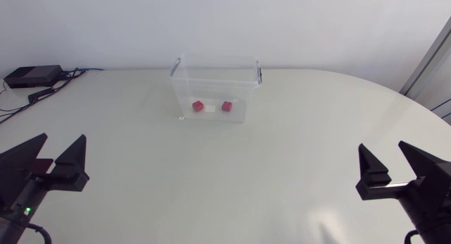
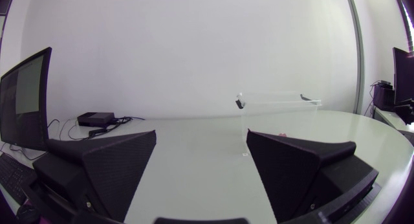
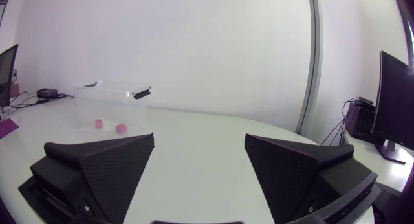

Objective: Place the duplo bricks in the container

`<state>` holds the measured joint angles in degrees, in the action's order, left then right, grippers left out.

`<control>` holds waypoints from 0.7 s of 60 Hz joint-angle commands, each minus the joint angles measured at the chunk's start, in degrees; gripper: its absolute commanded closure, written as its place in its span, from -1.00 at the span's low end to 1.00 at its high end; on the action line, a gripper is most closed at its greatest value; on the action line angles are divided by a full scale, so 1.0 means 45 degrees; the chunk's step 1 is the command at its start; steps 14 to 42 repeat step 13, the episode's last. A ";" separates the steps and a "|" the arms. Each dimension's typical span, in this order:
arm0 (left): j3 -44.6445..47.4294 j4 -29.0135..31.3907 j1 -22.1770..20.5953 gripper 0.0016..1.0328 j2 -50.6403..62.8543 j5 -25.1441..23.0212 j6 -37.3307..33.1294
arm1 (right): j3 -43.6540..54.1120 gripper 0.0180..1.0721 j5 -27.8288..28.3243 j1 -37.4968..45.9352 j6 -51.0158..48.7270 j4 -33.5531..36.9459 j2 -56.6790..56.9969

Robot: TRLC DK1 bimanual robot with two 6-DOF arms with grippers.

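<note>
Clear plastic forms the rectangular container (image 1: 215, 89) with dark end clips, standing toward the far side of the pale desk (image 1: 211, 180) in the head view. On its floor lie two small magenta-red duplo bricks, the left-hand brick (image 1: 199, 105) and the right-hand brick (image 1: 227, 106), set apart with a pale patch between them that I cannot identify. A flat black box (image 1: 32, 76) with cables sits at the desk's far left corner. The left arm (image 1: 21, 194) and right arm (image 1: 423, 187) sit at the near edges, well apart from the container.

In the left wrist view the left jaws stand wide and hold nothing, with the container ahead of them.

In the right wrist view the right jaws also gape wide and bare, and the container, both bricks inside, stands well ahead.
</note>
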<state>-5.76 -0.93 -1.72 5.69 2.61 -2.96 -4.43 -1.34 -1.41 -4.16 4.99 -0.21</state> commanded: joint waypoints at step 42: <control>0.1280 0.0206 0.0381 -0.88 -0.1265 -0.0580 0.0658 | 0.0984 -0.93 0.0299 0.0313 0.0925 -0.1110 0.0046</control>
